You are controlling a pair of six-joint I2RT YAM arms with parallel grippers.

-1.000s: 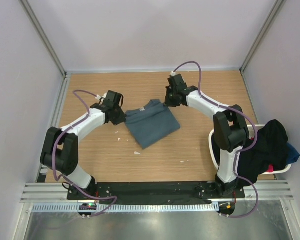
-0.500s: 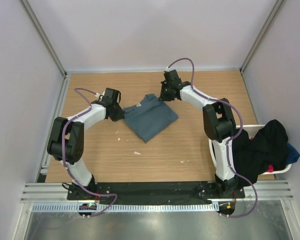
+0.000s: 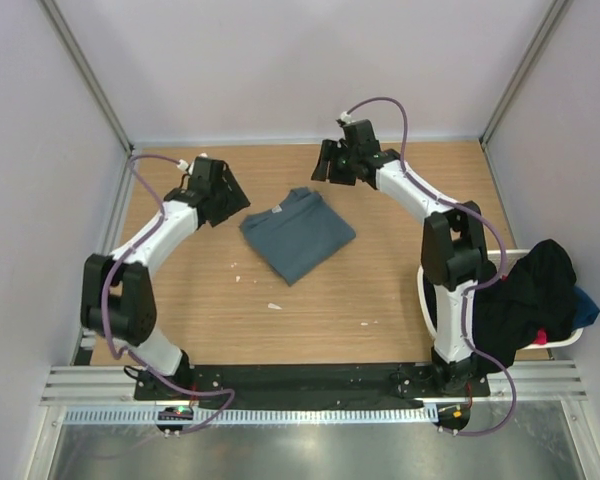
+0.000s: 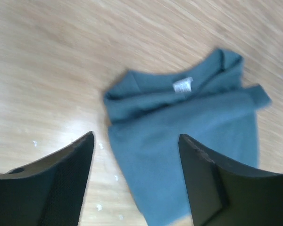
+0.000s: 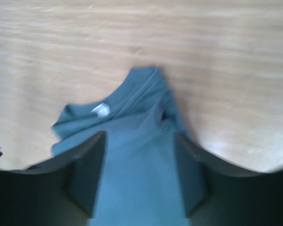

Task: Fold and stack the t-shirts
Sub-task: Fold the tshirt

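Observation:
A slate blue-grey t-shirt (image 3: 298, 234) lies folded on the wooden table, neck end towards the back. My left gripper (image 3: 235, 198) hangs just left of it, open and empty. In the left wrist view the t-shirt (image 4: 193, 117) lies below the left gripper (image 4: 136, 141), and the neck label shows. My right gripper (image 3: 324, 170) hovers behind the shirt's far corner, also open and empty. The right wrist view looks down on the shirt's neck (image 5: 132, 101) past the right gripper (image 5: 139, 141). More t-shirts (image 3: 535, 290), black with bits of blue and red, are heaped at the right.
A white laundry basket (image 3: 427, 290) at the table's right edge holds the heap of clothes. Small white scraps (image 3: 275, 306) lie on the wood in front of the folded shirt. Walls with metal posts close in the table on three sides.
Both grippers have opened and let go of the blue-grey shirt. Each has lifted back from it, both towards the back. The shirt stays folded.

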